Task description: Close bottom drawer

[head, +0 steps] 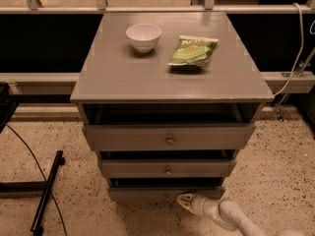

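The bottom drawer [138, 194] is seen at the very foot of the grey cabinet, the narrowest of three fronts, pulled out a little, with a dark slot of interior shown above its front. Its lower edge is lost in shadow against the floor, and its knob can barely be made out. The gripper [181, 199] is placed low against that front, right of centre, touching it or very nearly; contact cannot be confirmed. Its pale fingers [185, 203] are drawn together to a narrow tip, and nothing is held between them. The white arm [227, 214] behind them is cut off at the bottom right corner.

Above, the middle drawer [206, 168] is also found ajar, and the top drawer [123, 137] sticks out furthest; both insides are too dark to be read. On the worktop [123, 77] a white bowl [143, 36] is set beside a green packet [193, 50], the two apart; the packet's print is not legible. On the speckled floor [280, 161] at left, a black stand [47, 193] and a thin cable [24, 144] are only partly shown. A white cord [298, 38] is hung at the right edge.
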You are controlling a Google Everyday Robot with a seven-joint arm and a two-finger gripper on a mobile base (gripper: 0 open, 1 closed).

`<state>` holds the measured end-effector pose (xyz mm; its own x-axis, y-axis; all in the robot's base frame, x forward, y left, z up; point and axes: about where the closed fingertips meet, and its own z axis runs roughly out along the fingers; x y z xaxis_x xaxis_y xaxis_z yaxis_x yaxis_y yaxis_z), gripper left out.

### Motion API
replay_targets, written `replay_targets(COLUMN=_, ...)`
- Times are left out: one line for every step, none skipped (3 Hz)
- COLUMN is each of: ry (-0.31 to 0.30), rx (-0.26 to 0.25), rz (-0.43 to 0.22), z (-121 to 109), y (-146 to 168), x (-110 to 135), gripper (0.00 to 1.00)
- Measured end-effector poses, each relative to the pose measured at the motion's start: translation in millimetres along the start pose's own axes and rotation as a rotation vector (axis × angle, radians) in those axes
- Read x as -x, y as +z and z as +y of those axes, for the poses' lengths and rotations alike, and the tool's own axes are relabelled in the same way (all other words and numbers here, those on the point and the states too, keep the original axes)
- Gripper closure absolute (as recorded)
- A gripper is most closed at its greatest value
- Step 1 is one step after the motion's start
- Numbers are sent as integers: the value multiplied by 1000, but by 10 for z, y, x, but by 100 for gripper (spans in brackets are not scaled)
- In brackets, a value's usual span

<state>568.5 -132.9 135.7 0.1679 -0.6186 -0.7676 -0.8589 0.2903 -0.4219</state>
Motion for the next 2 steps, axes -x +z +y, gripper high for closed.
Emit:
replay_targets(ry=21, rx=10, rz=5, z=15, y=-40, x=-103, gripper=100)
replay_targets(ry=27, rx=-1, rz=-6, z=-106, y=29, x=-109, gripper=100)
